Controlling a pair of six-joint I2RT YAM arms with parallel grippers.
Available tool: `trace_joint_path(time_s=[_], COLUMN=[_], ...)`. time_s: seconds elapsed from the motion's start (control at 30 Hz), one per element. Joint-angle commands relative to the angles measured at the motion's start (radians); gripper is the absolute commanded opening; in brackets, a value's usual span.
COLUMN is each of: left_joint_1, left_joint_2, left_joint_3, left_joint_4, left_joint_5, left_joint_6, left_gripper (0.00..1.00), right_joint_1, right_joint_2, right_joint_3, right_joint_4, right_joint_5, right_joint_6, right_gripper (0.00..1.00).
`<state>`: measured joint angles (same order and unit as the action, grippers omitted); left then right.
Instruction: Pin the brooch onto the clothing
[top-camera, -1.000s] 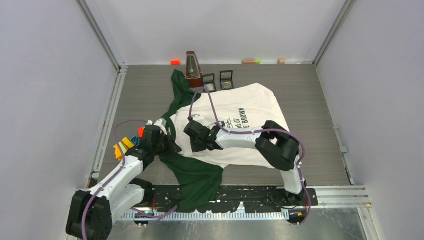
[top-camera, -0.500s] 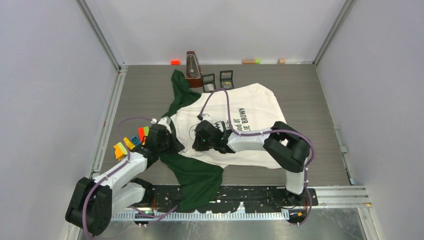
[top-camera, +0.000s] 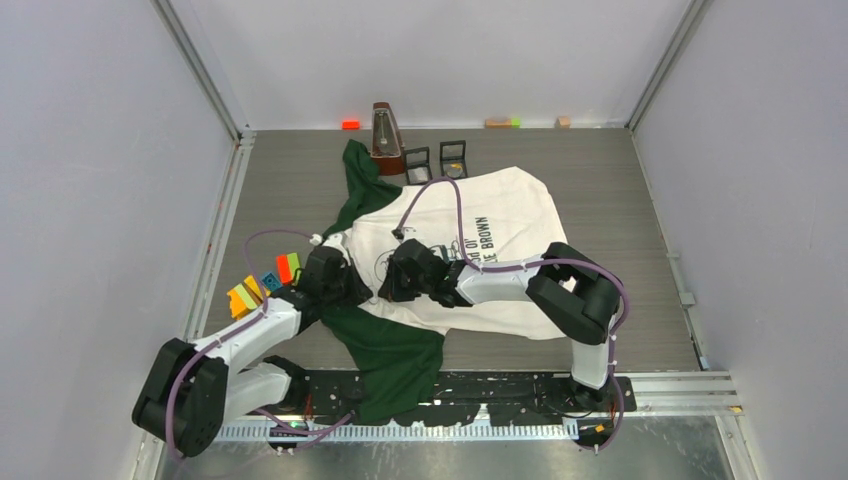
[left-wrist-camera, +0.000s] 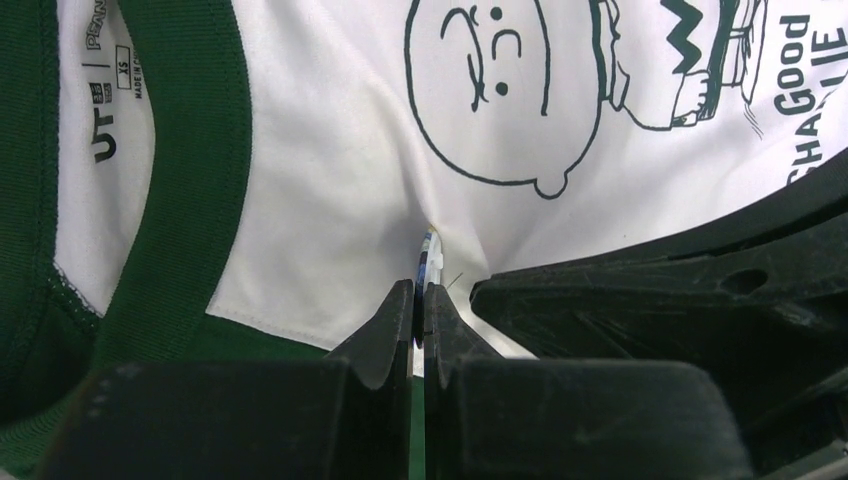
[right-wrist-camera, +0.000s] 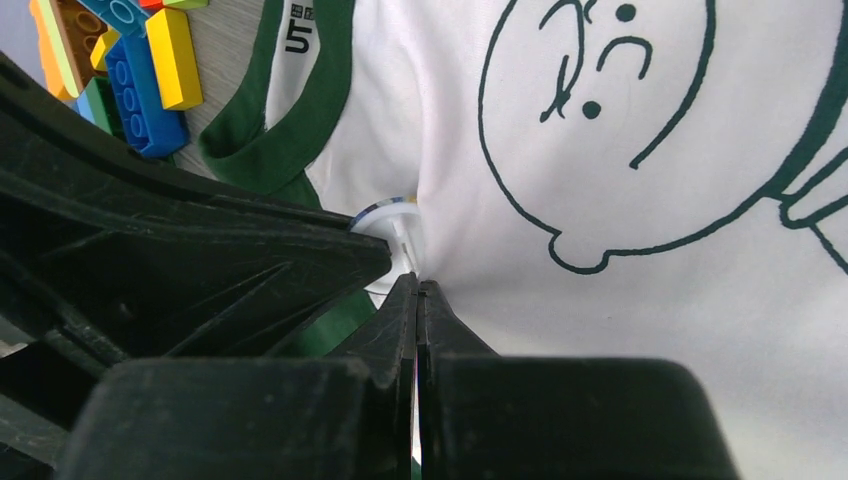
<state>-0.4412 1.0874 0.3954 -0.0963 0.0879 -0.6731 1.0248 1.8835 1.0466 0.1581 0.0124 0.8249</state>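
Right, my left gripper (left-wrist-camera: 422, 292) is clamped tight on the brooch (left-wrist-camera: 428, 258) and holds it edge-on against the white chest of the clothing (top-camera: 510, 215). The spot is at 7 o'clock from the cartoon face (left-wrist-camera: 490, 90), with the green collar (left-wrist-camera: 185, 150) off at 9 o'clock. I hold it on edge, I judge, so the pin side meets the cloth rather than the front.

My right gripper (right-wrist-camera: 417, 287) comes in from 3 o'clock with its jaws fully closed, tips right at the brooch where the fabric puckers. I cannot tell whether it nips a fold or the pin itself. Either way it steadies the cloth for piercing.

The shirt lies flat on the surface (top-camera: 620, 200), neck toward 9 o'clock, and some toy bricks (right-wrist-camera: 150, 60) sit beyond the collar.
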Motion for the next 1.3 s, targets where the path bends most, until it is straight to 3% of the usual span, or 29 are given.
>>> trace_joint_path(time_s=[0.0,0.53,1.27], left_joint_1=[-0.011,-0.048,-0.062], left_joint_2=[0.025,-0.023,0.033], left_joint_3=[0.037,0.081,0.091], left_joint_4=[-0.014,-0.135,-0.096], left_joint_5=[-0.056,-0.126,-0.118], left_joint_6=[0.017,0.033,0.016], left_gripper=[0.00,0.00,0.00], right_joint_1=[0.003,0.002,0.004], right_joint_2=[-0.051,-0.086,-0.012], right_joint_3=[0.007,-0.020,0.034], right_joint_4=[0.090,0.094,0.053], right_joint_5=[-0.044,0.031,-0.122], right_joint_6=[-0.006,-0.012,-0.046], right_gripper=[0.01,0.01,0.01])
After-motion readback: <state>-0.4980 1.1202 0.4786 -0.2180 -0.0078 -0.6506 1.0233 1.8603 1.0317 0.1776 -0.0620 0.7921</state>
